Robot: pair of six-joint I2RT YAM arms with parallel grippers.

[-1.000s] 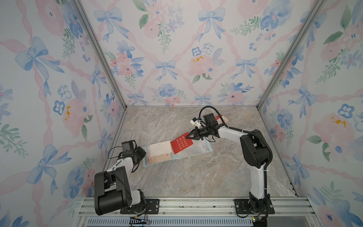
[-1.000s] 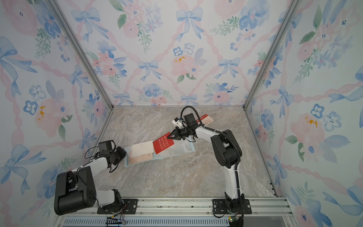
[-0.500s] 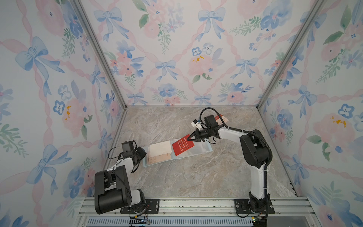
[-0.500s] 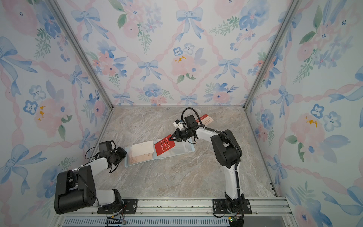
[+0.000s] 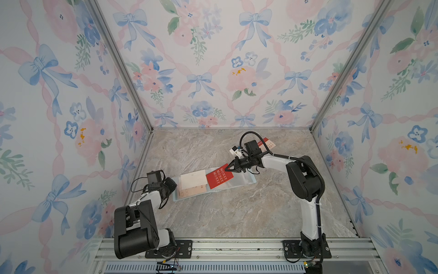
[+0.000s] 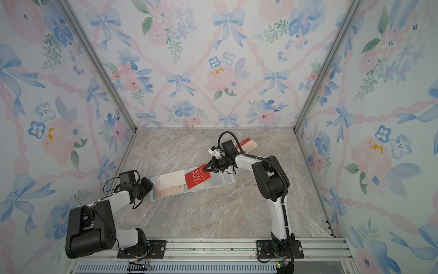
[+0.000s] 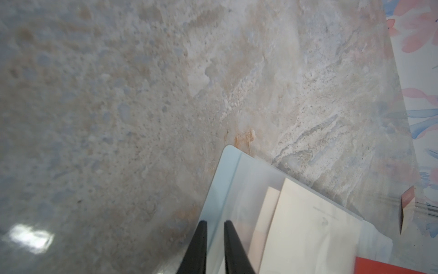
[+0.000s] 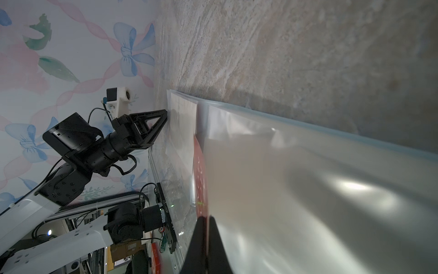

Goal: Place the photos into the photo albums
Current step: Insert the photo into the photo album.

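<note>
Two claws to log. In a top view your right gripper (image 5: 227,169) is clamped tight on a corner of the red card (image 5: 219,179). The card slants over the middle of the open album (image 5: 244,179), which lies flat on the table (image 5: 225,213). A cream card (image 5: 193,178) sits on the album's left half. More cards (image 5: 269,143) lie near the back wall, behind the right arm. Your left gripper (image 5: 171,186) is low at the album's left end.

Left wrist view: fingers (image 7: 201,237) a narrow slit apart over the album's (image 7: 225,170) edge. You can't tell whether they pinch it.

Right wrist view: jaws closed on the red card's (image 8: 200,170) edge, with the clear sleeve (image 8: 308,166) alongside. The left gripper (image 8: 164,113) tip is at the album's far end.
</note>
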